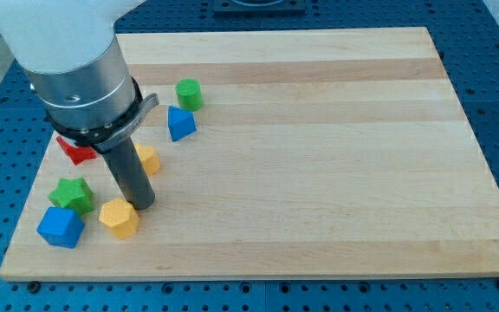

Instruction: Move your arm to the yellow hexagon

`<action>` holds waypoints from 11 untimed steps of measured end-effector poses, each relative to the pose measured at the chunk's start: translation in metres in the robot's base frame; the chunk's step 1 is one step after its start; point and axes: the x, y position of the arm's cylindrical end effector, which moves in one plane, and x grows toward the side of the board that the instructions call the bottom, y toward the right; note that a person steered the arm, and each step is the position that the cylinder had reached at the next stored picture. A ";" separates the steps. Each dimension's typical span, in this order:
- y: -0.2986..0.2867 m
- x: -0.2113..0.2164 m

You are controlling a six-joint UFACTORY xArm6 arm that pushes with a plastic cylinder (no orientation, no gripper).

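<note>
Yellow hexagon [119, 218] sits near bench [336, 173] bottom-left, my tip [143, 207] touching its upper-right edge. No pincer, just a rod. Risk: overshoot shoves it into blue cube [60, 227].

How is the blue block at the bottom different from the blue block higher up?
The blue cube is boxy and sits near the view's bottom left, touching the green star block. The blue triangular block is pointed and sits higher, just below the green cylinder. Both are blue and lie on the wooden board.

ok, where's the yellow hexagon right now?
Near the wooden board's bottom-left corner in the camera view: the yellow hexagon block sits just right of the blue cube, with my tip at its upper-right edge.
</note>
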 end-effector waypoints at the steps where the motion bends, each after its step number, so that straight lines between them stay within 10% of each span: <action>1: 0.000 0.000; 5: 0.079 0.059; 11: -0.009 0.075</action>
